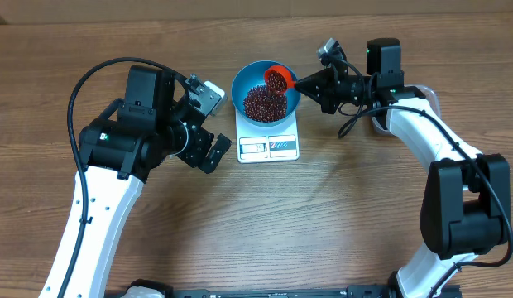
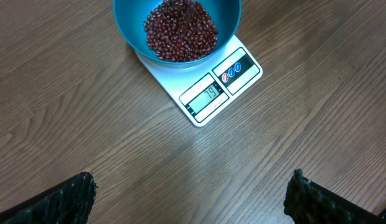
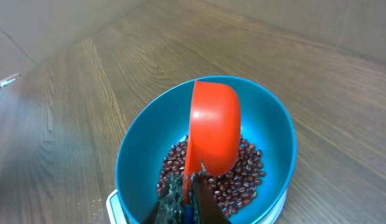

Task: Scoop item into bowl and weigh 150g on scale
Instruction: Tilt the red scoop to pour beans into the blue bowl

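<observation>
Overhead, the blue bowl (image 1: 266,93) sits on the far part of the white scale (image 1: 269,147), at the middle of the wooden table (image 1: 339,215). The scale's display and buttons show on its near edge. Dark red-brown beans (image 1: 263,104) lie in a loose pile in the bowl's bottom. The right gripper (image 1: 301,82) reaches in from the right, clamped on the handle of an orange scoop (image 1: 278,79). The scoop hangs tilted over the bowl's far right rim, with beans visible in its cup. From the right wrist, the scoop's rounded back (image 3: 213,127) faces up above the beans. The left gripper (image 1: 208,154) hovers just left of the scale, jaws spread wide and holding nothing. The display's digits (image 2: 210,92) are too small to read surely.
</observation>
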Motion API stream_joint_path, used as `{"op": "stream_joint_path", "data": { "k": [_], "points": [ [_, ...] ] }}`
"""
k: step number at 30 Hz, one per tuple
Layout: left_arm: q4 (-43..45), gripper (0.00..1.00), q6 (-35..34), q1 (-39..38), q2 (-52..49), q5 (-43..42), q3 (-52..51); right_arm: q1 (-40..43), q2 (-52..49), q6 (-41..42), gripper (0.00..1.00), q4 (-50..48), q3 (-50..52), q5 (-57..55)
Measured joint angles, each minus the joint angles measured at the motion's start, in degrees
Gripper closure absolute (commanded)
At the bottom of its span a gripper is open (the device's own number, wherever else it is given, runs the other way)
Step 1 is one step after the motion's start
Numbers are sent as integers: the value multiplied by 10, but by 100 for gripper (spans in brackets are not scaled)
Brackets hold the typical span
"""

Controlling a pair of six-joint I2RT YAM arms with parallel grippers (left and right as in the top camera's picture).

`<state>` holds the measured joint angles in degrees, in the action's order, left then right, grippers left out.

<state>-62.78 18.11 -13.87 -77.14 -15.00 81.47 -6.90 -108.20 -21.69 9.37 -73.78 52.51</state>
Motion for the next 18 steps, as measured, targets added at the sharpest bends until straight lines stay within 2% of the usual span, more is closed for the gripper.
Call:
{"op": "stream_joint_path", "data": {
  "k": [8, 18],
  "points": [
    [0, 0, 0, 0, 0, 0, 0, 0, 0, -8, 96, -29, 0, -11],
    [0, 0, 0, 0, 0, 0, 0, -30, 0, -63, 96, -33, 0, -101]
  ]
}}
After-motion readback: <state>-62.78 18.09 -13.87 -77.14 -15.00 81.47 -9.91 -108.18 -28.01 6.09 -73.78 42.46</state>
